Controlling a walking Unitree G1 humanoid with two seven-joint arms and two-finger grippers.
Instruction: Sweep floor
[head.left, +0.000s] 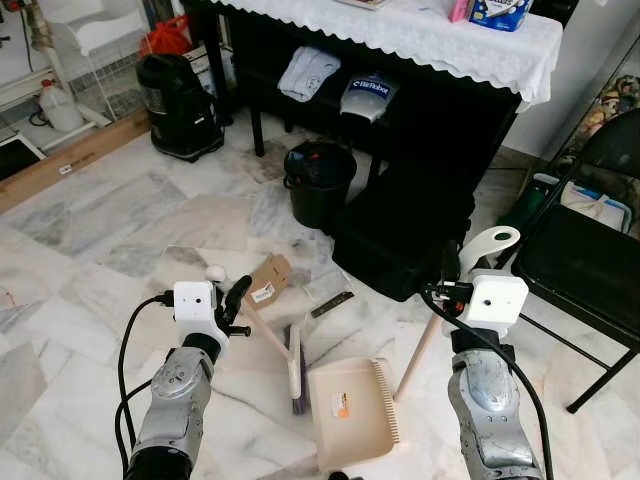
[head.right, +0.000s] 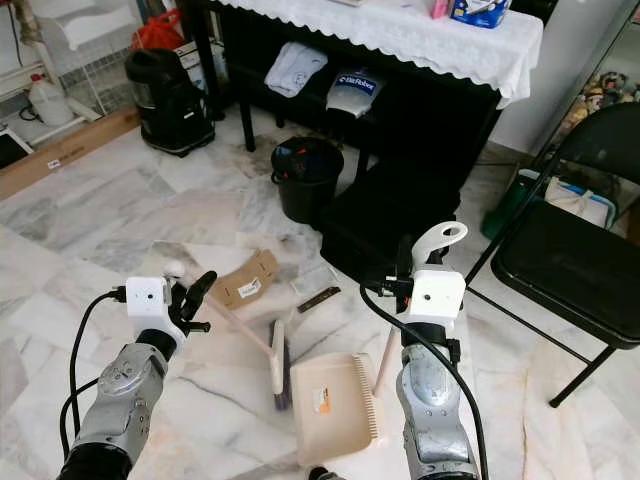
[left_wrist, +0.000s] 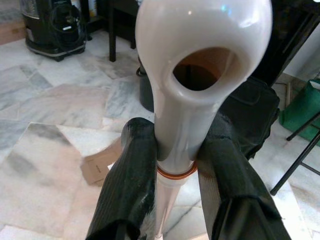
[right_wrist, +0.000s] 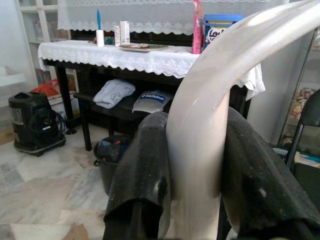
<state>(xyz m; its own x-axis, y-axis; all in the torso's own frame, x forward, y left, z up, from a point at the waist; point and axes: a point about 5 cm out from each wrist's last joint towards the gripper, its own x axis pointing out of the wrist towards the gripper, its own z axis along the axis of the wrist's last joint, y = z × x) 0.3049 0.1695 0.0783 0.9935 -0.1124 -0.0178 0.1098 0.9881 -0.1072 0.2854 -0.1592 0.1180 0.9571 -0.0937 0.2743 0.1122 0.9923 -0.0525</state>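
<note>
Left gripper (head.left: 232, 305) clamped on broom handle (head.left: 262, 333); right gripper (head.left: 452, 272) clamped on dustpan handle (head.left: 488, 246); dustpan (head.left: 350, 410) flat on floor (head.left: 90, 250) touching broom head (head.left: 296, 368); cardboard (head.left: 268, 277) nearby.

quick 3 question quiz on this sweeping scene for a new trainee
1. True or false: the left claw is shut on the broom handle.
2. What does the right claw hold? A) the black bin B) the dustpan handle C) the folding chair
3. Fill in: the broom head rests on the floor right beside the cream ____.

Key: 1 true; 2 B; 3 dustpan
</note>
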